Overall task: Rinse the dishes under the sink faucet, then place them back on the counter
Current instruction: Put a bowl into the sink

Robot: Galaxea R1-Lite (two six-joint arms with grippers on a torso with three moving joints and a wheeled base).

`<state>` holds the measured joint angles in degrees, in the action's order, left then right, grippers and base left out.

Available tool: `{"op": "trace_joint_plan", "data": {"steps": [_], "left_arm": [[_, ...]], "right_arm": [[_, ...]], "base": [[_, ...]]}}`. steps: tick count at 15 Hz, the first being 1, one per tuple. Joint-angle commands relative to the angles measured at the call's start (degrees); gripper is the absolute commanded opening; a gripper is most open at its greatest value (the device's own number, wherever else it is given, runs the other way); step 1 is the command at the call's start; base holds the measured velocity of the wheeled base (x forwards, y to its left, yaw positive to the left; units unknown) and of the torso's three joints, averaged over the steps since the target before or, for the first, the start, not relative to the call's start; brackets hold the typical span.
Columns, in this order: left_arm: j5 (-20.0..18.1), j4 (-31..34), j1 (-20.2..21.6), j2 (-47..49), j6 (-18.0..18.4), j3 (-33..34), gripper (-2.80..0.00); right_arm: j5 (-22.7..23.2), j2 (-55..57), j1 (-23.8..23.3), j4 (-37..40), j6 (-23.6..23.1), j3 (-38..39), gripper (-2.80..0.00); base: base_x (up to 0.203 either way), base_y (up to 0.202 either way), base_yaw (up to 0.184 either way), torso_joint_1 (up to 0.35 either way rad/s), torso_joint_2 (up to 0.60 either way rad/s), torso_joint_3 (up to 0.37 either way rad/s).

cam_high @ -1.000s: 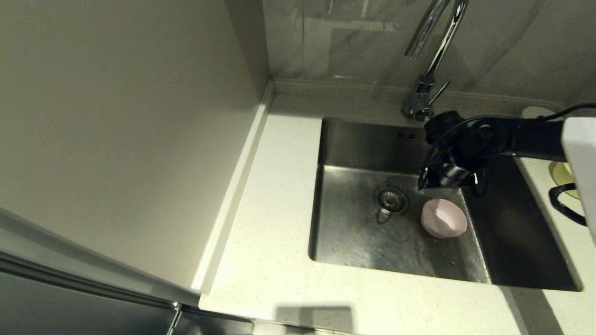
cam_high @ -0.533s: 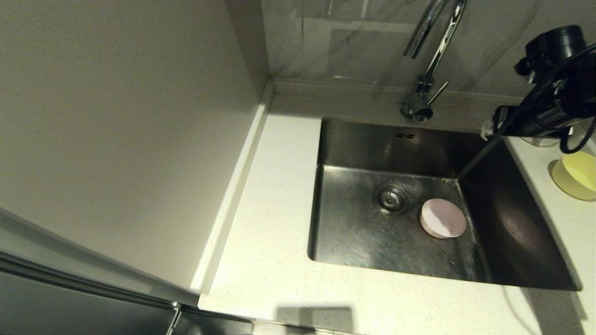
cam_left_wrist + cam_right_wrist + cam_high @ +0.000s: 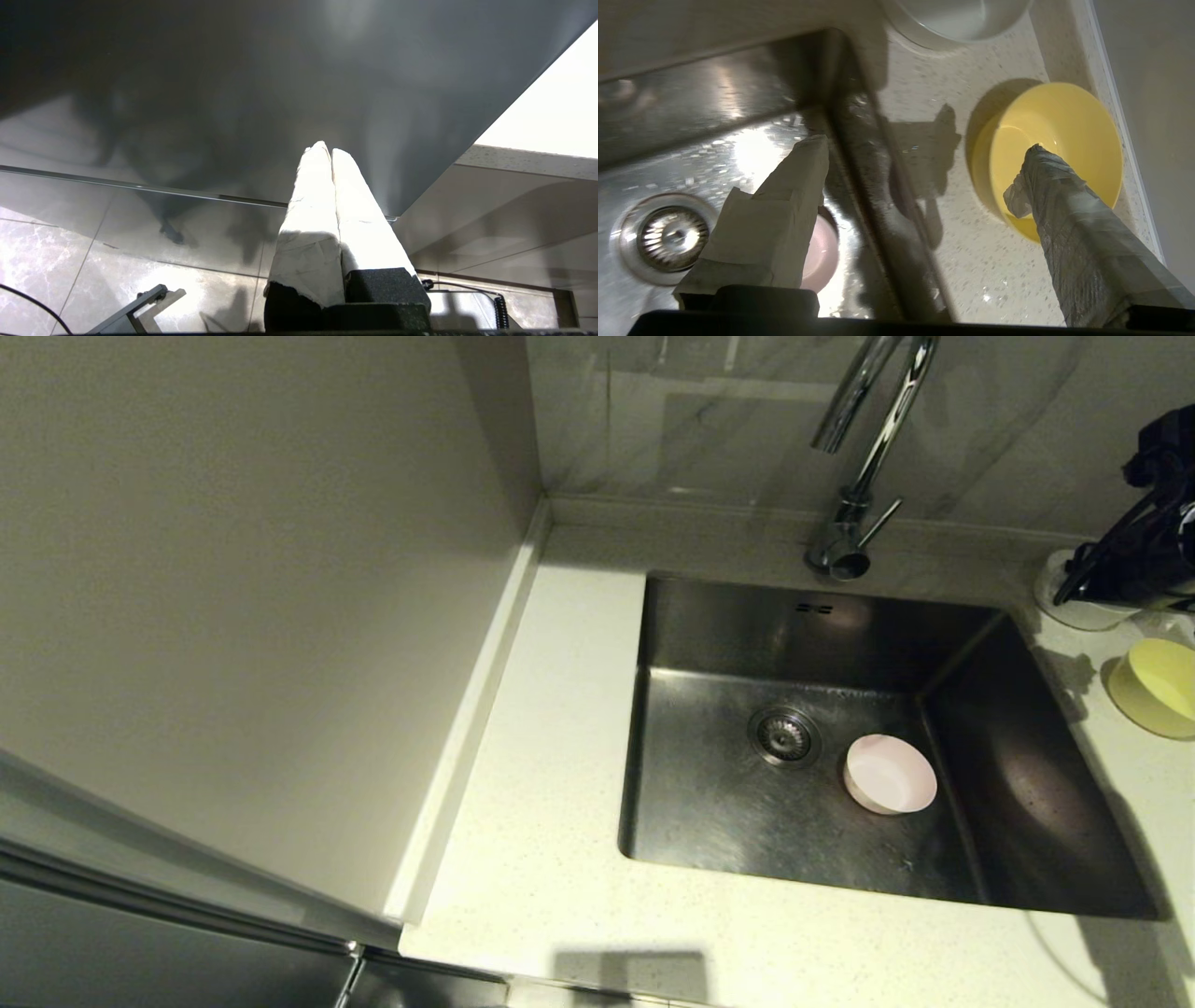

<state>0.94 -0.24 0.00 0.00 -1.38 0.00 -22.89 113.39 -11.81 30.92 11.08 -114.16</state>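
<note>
The pale pink bowl [image 3: 890,787] stands upright on the floor of the sink [image 3: 728,821], right of the drain strainer [image 3: 784,735]. It shows again in the right wrist view as the pink bowl [image 3: 823,254] behind one finger. On the counter [image 3: 560,728] right of the sink rest the yellow bowl [image 3: 1158,688] and the white bowl [image 3: 1074,611], partly hidden by my right gripper [image 3: 1074,590]. That gripper [image 3: 924,149] hangs open and empty above the sink's right rim, one finger over the yellow bowl [image 3: 1064,135]. My left gripper [image 3: 327,151] is shut and parked low, outside the head view.
The chrome faucet [image 3: 864,457] rises behind the sink, with no water running from it. A wall [image 3: 233,569] stands close on the left, with a strip of counter between it and the sink. The white bowl [image 3: 957,18] sits at the counter's back.
My right arm rose out of the sink and swung right to the counter by the white and yellow bowls. The pink bowl stayed in the sink and settled upright.
</note>
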Motion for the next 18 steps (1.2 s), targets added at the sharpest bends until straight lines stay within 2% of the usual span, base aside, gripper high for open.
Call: {"op": "trace_joint_plan", "data": {"steps": [1, 8, 17, 18], "left_arm": [[0.0, 0.0, 0.0, -0.1, 0.0, 0.0, -2.80], [0.0, 0.0, 0.0, -0.1, 0.0, 0.0, -2.80], [0.0, 0.0, 0.0, -0.1, 0.0, 0.0, -2.80], [0.0, 0.0, 0.0, -0.1, 0.0, 0.0, -2.80]], "right_arm": [[-0.3, 2.8, -1.6, 0.0, 0.1, 0.0, 0.00], [-0.5, 6.0, -6.4, 0.2, 0.1, 0.0, 0.00], [-0.4, 8.6, -8.1, 0.1, 0.2, 0.0, 0.00], [-0.4, 8.7, -8.2, 0.1, 0.3, 0.0, -2.80]], "base": [[0.000, 0.000, 0.000, 0.000, 0.00, 0.000], [0.000, 0.000, 0.000, 0.000, 0.00, 0.000], [0.000, 0.000, 0.000, 0.000, 0.00, 0.000], [0.000, 0.000, 0.000, 0.000, 0.00, 0.000]]}}
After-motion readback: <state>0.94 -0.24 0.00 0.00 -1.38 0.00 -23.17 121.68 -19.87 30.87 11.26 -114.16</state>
